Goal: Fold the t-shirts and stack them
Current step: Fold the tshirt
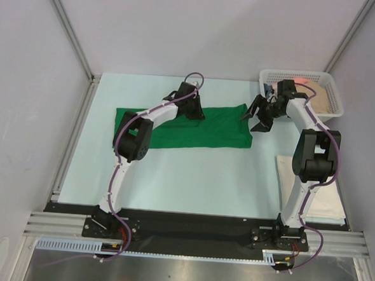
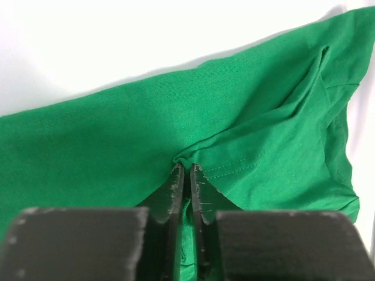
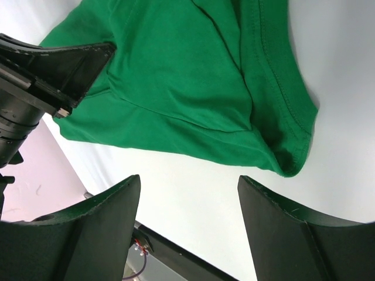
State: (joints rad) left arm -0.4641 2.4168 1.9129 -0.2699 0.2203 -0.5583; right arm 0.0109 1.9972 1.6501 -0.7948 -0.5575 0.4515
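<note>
Pale table point(image 1: 191, 179) | basket point(image 1: 335, 98) far R: pink tee point(image 1: 300, 80) in | L claw point(image 2: 185, 167) nipping green tee point(image 2: 105, 140) | R claw point(image 3: 188, 181) wide, empty

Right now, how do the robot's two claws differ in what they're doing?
The left gripper is pinched shut on a fold of the green t-shirt; the right gripper stands wide open, holding nothing. The left gripper is midway along the shirt; the right gripper is by its end. Both have black fingers.
</note>
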